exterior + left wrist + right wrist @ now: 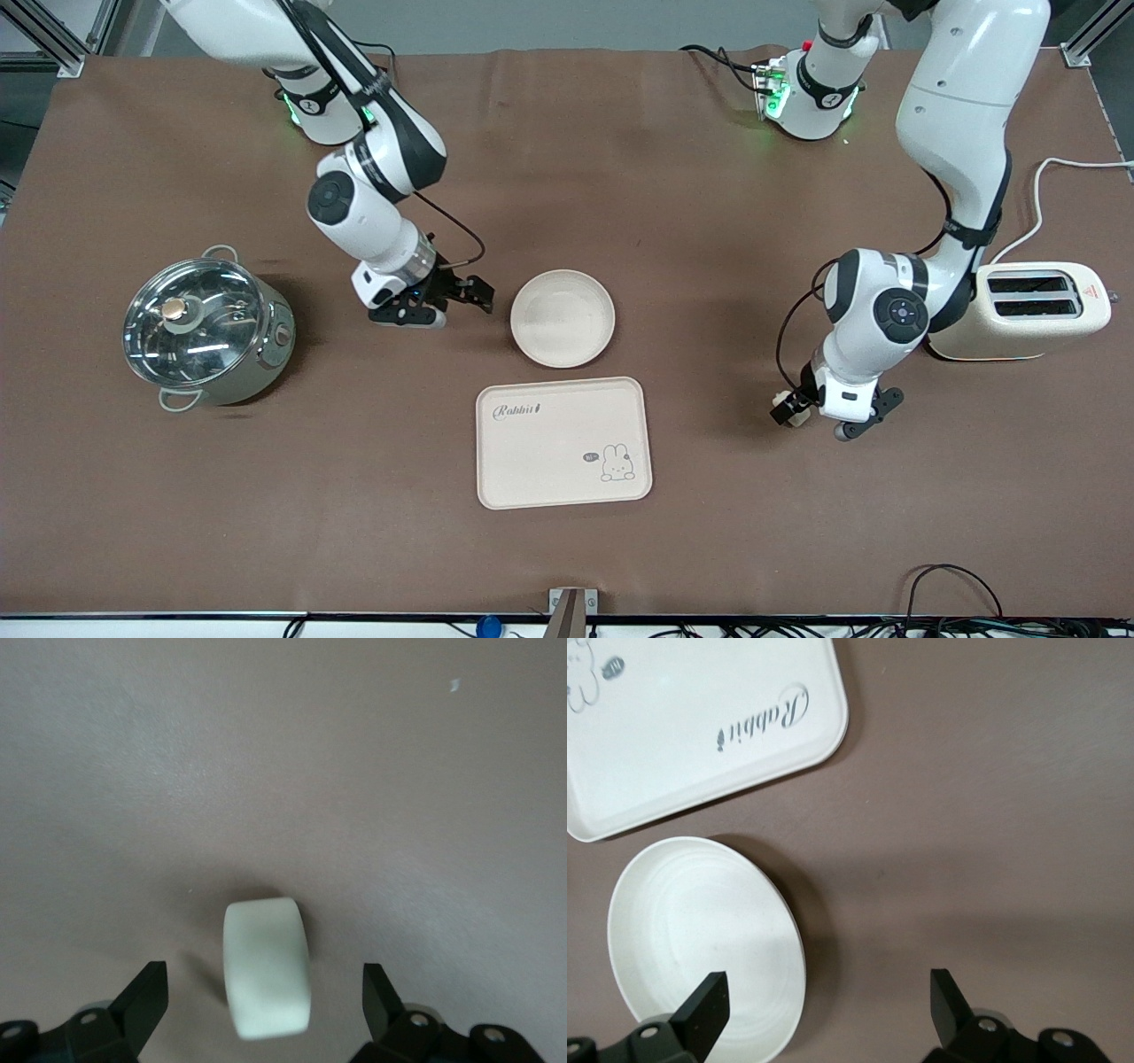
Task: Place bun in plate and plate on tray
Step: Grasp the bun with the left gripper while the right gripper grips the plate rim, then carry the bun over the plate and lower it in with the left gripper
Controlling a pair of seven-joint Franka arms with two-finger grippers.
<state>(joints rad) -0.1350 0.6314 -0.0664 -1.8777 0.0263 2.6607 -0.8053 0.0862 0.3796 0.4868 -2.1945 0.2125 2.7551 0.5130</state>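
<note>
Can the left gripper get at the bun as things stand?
Probably yes. The left gripper is open, with the bun on the table between its fingers and nothing in the way.

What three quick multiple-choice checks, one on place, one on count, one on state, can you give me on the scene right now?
1. Where does the plate lie?
A. On the tray
B. On the table, farther from the front camera than the tray
C. On top of the pot

2. How many slots does the toaster show on top?
A. One
B. Two
C. Four

3. What state is the left hand in?
A. Shut on the bun
B. Open, one finger on either side of the bun
C. Shut on the plate

Answers:
1. B: the front view shows the plate on the brown table just above the tray, not on it.
2. B: two dark slots show side by side.
3. B: the left wrist view shows a gap between each finger and the bun, which lies on the table.
</note>
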